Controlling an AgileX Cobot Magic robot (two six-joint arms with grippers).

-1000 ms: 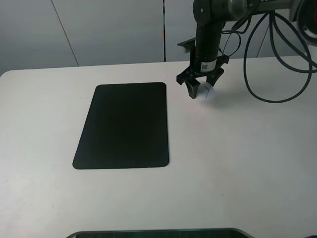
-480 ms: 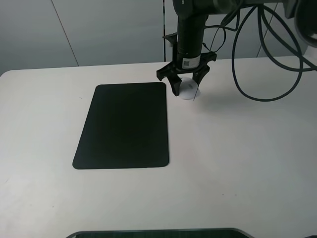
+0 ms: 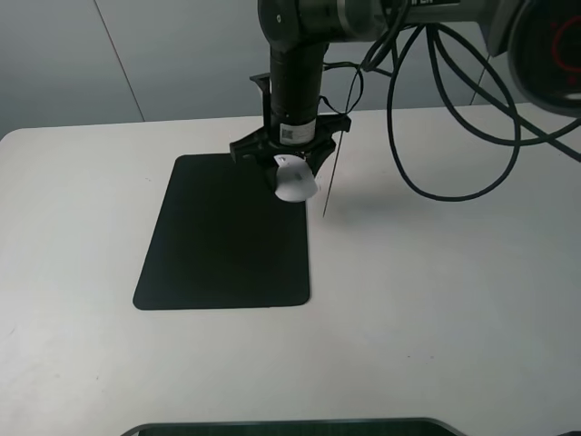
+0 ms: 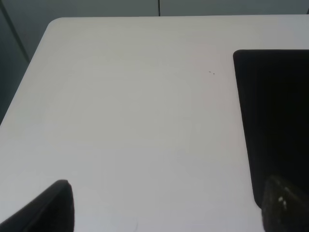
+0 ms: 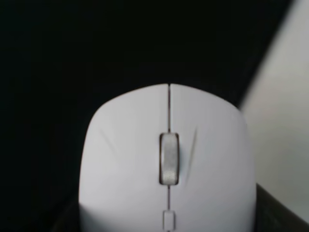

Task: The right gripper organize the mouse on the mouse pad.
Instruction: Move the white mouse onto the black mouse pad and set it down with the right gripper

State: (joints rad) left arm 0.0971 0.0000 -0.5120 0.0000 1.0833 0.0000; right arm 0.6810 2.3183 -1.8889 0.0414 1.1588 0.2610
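Note:
My right gripper [image 3: 292, 171] is shut on the white mouse [image 3: 296, 182] and holds it in the air over the far right corner of the black mouse pad [image 3: 227, 236]. In the right wrist view the mouse [image 5: 166, 164] fills the frame, grey scroll wheel up, with the pad [image 5: 72, 48] dark beneath it and the white table [image 5: 285, 96] at one side. My left gripper [image 4: 166, 215] is open and empty over bare table, with the pad's edge [image 4: 275, 116] beside it. The left gripper does not show in the exterior high view.
The white table [image 3: 436, 300] stretches to the right of the pad. Black cables [image 3: 436, 136] loop from the right arm over the back right of the table. A thin wire [image 3: 330, 182] hangs beside the gripper. A dark rim [image 3: 290, 427] shows at the front edge.
My right gripper has lifted the mouse off the table to the right of the pad and carried it left, to above the pad's far right corner.

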